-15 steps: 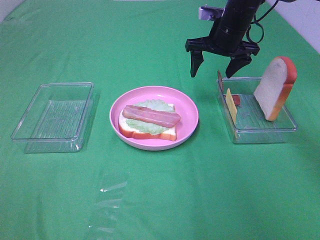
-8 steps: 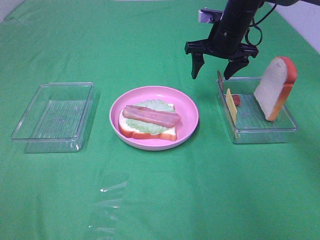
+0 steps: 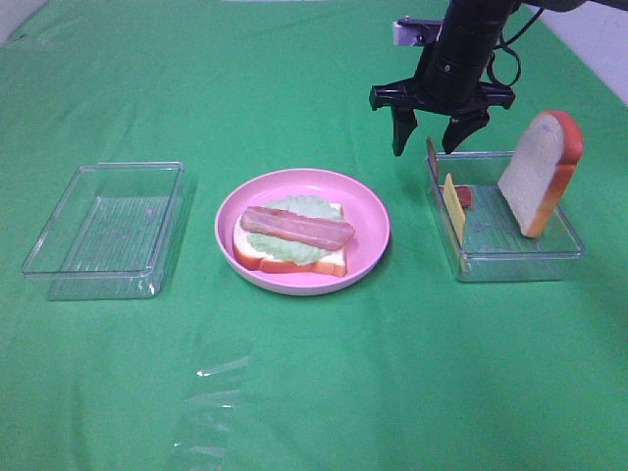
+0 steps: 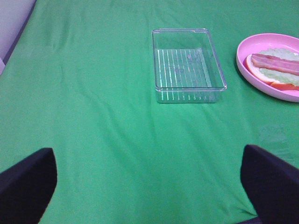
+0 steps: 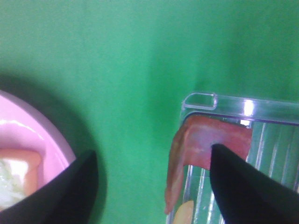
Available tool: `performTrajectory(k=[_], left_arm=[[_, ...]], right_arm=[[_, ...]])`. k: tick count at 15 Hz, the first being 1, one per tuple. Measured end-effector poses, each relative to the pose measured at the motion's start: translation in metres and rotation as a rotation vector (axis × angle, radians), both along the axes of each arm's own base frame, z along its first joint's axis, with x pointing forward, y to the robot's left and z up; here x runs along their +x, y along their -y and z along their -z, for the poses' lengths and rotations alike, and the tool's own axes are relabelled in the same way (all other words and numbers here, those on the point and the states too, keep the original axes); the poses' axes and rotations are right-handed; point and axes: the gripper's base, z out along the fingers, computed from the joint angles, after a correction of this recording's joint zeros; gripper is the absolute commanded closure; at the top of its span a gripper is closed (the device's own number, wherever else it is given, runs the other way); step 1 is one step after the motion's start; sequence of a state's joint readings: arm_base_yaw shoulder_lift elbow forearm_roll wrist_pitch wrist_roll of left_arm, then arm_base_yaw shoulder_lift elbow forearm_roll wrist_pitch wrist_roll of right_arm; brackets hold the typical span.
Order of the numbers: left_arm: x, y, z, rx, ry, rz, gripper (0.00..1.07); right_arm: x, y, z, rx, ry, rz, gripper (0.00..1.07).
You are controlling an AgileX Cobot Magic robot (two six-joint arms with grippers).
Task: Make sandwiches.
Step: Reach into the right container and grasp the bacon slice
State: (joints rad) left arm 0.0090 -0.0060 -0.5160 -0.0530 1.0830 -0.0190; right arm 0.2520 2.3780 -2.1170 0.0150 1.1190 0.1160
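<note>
The part-built sandwich [image 3: 292, 236] lies on the pink plate [image 3: 376, 208]: a bread slice, lettuce and a bacon strip on top. It also shows in the left wrist view [image 4: 275, 70]. The right clear tray [image 3: 520, 257] holds a leaning bread slice [image 3: 540, 172], a yellow cheese slice [image 3: 452, 208] and a bacon strip [image 5: 205, 140] draped at its far left corner. My right gripper [image 3: 427, 147] is open and empty, hovering above that corner and the bacon. My left gripper [image 4: 149, 196] is open and empty, well above bare cloth, out of the high view.
An empty clear tray [image 3: 108, 231] sits left of the plate, also seen in the left wrist view [image 4: 187, 65]. A green cloth [image 3: 314, 383] covers the table. A patch of clear film [image 3: 211, 392] lies near the front.
My right gripper has stayed above the right tray's far left corner, and its fingers stand a little closer together.
</note>
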Motion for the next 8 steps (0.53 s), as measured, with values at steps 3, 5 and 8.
performTrajectory(k=[3,5,8], left_arm=[[0.0000,0.0000,0.0000,0.000,0.000,0.000,0.06],[0.0000,0.0000,0.0000,0.000,0.000,0.000,0.06],[0.0000,0.0000,0.0000,0.000,0.000,0.000,0.06]], right_arm=[[0.0001,0.0013,0.0000,-0.015,0.002,-0.003,0.41],[-0.0013,0.0017,0.0003,-0.019,-0.015,-0.003,0.41],[-0.0022,0.0019,0.0004,-0.022,-0.024,-0.003,0.41]])
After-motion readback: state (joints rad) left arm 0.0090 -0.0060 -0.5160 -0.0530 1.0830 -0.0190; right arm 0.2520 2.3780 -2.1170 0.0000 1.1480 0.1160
